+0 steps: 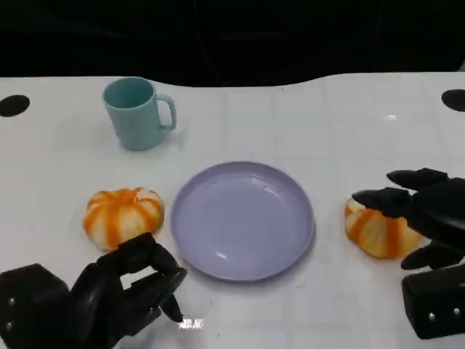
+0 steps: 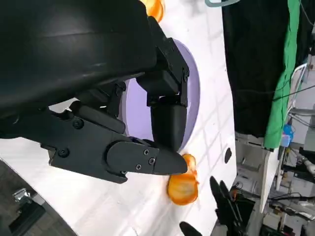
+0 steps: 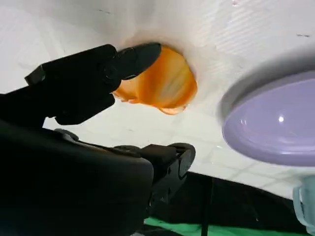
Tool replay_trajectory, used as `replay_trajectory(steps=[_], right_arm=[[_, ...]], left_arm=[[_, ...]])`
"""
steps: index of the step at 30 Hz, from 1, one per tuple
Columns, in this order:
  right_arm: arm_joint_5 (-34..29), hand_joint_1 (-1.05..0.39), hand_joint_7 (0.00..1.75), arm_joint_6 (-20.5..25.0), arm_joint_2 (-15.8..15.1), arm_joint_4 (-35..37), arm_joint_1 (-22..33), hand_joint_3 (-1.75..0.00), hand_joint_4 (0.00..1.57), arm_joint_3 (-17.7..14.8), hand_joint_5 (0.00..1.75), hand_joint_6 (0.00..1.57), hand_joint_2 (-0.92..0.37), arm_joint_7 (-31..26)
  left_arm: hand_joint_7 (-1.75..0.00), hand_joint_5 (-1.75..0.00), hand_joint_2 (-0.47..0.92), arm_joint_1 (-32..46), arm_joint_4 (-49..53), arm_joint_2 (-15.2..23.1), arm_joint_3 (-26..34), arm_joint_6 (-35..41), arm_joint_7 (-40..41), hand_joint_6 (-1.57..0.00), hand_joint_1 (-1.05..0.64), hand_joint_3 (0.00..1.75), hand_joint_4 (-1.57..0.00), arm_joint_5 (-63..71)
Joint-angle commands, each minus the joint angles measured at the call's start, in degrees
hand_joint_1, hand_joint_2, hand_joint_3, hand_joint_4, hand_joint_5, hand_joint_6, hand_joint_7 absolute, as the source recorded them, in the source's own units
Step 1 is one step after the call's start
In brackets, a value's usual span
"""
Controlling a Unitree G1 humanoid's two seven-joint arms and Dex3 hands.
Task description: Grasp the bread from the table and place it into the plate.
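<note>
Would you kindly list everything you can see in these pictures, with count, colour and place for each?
Bread: two, orange with white stripes; one on the table left of the plate, the other right of the plate at the right robot hand.
Plate: one, lavender, middle of the table, nothing on it.
Mug: one, pale teal, upright, behind the left bread.
Table: one, white.
Left robot hand: one, black, near edge of the table, fingers curled in, holding nothing.
Right robot hand: one, black, fingers spread over the right bread; whether it grips yet is unclear.
</note>
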Motion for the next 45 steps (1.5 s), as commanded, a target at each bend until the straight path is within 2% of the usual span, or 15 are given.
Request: replay_trajectory(steps=[1,8,17,24,29,30,31,32,33,37,39,41,42,44,45], right_arm=[[-0.57,-0.28,0.02,0.12,0.99,5.53,-3.86,-0.01,0.19,2.08,0.12,0.33,-0.81,-1.46],[-1.71,-0.26,0.02,0.25,3.16,14.88,-9.49,-0.01,0.24,5.82,0.1,0.36,-0.82,-3.65],[-1.06,-0.18,0.03,2.38,6.42,22.57,-14.93,-0.01,0.34,9.1,0.1,0.42,-0.83,-1.26],[-2.0,-0.15,0.06,6.56,7.02,25.45,-17.93,-0.01,0.5,11.35,0.11,0.6,-0.85,1.02],[-1.02,-0.16,0.08,7.94,8.0,29.91,-20.36,-0.02,0.74,11.69,0.17,0.78,-0.89,1.39],[-0.75,-0.14,0.1,8.29,8.45,31.22,-20.92,-0.01,0.81,11.56,0.4,0.86,-0.89,0.82],[-0.52,-0.13,0.13,8.44,8.83,32.45,-21.4,-0.01,0.76,11.51,0.92,0.98,-0.89,-0.04],[-0.27,-0.13,0.14,8.35,9.16,33.64,-21.79,-0.01,0.73,11.44,1.12,1.04,-0.9,-1.13],[-0.06,-0.13,0.16,7.92,9.45,34.92,-22.12,-0.01,0.73,11.35,1.23,1.08,-0.9,-2.7],[0.01,-0.13,0.21,5.47,10.08,39.36,-23.2,-0.04,0.76,11.6,1.51,1.22,-0.92,-8.86],[0.49,-0.12,0.23,4.22,10.44,41.42,-23.65,-0.1,0.77,11.52,1.55,1.24,-0.92,-11.4],[0.91,-0.12,0.53,3.02,10.83,43.42,-24.06,-0.18,0.79,11.44,1.56,1.13,-0.92,-14.15],[1.04,-0.12,0.59,2.68,11.02,44.23,-24.26,-0.19,0.8,11.46,1.56,1.07,-0.92,-15.16],[1.39,-0.13,0.63,1.58,11.38,45.42,-24.3,-0.2,0.81,11.23,1.58,1.01,-0.92,-18.09],[1.65,-0.12,0.59,0.87,11.51,45.91,-24.26,-0.18,0.83,11.08,1.59,1.02,-0.92,-19.44]], left_arm=[[-1.51,-1.75,0.92,0.27,-0.21,0.63,0.4,-0.2,-0.02,-0.67,-0.56,0.24,-0.73,-0.16],[-1.52,-1.75,0.92,0.38,-0.58,0.72,0.26,0.11,0.3,-0.68,-0.56,0.24,-0.73,0.14],[-1.53,-1.75,0.92,0.96,-1.84,0.81,-0.2,0.62,1.05,-0.67,-0.57,0.25,-0.71,0.85],[-1.54,-1.75,0.92,1.45,-2.83,0.65,-0.2,1.52,1.25,-0.67,-0.58,0.24,-0.72,0.71],[-1.53,-1.75,0.92,1.63,-2.59,0.75,-0.11,0.53,0.46,-0.66,-0.57,0.25,-0.72,0.48],[-1.53,-1.75,0.92,1.68,-2.5,0.77,-0.09,0.26,0.28,-0.66,-0.57,0.25,-0.72,0.42],[-1.53,-1.75,0.92,1.71,-2.41,0.77,-0.07,0.09,0.18,-0.66,-0.56,0.25,-0.72,0.38],[-1.53,-1.75,0.92,1.74,-2.37,0.76,-0.08,-0.03,0.14,-0.66,-0.56,0.25,-0.73,0.37],[-1.53,-1.75,0.92,1.79,-2.43,0.76,-0.12,-0.02,0.15,-0.66,-0.56,0.26,-0.73,0.38],[-1.51,-1.75,0.92,1.9,-2.63,0.79,-0.23,0.16,0.24,-0.67,-0.56,0.26,-0.73,0.46],[-1.51,-1.75,0.92,1.89,-2.62,0.75,-0.21,0.16,0.25,-0.67,-0.56,0.27,-0.73,0.4],[-1.51,-1.75,0.92,1.89,-2.72,0.75,-0.2,0.34,0.35,-0.67,-0.56,0.27,-0.73,0.41],[-1.51,-1.75,0.92,1.89,-2.76,0.78,-0.2,0.4,0.37,-0.67,-0.56,0.27,-0.73,0.42],[-1.5,-1.75,0.92,1.9,-2.57,0.75,-0.15,0.24,0.24,-0.67,-0.56,0.27,-0.73,0.32],[-1.5,-1.75,0.92,1.9,-2.49,0.7,-0.11,0.23,0.22,-0.68,-0.56,0.27,-0.73,0.23]])
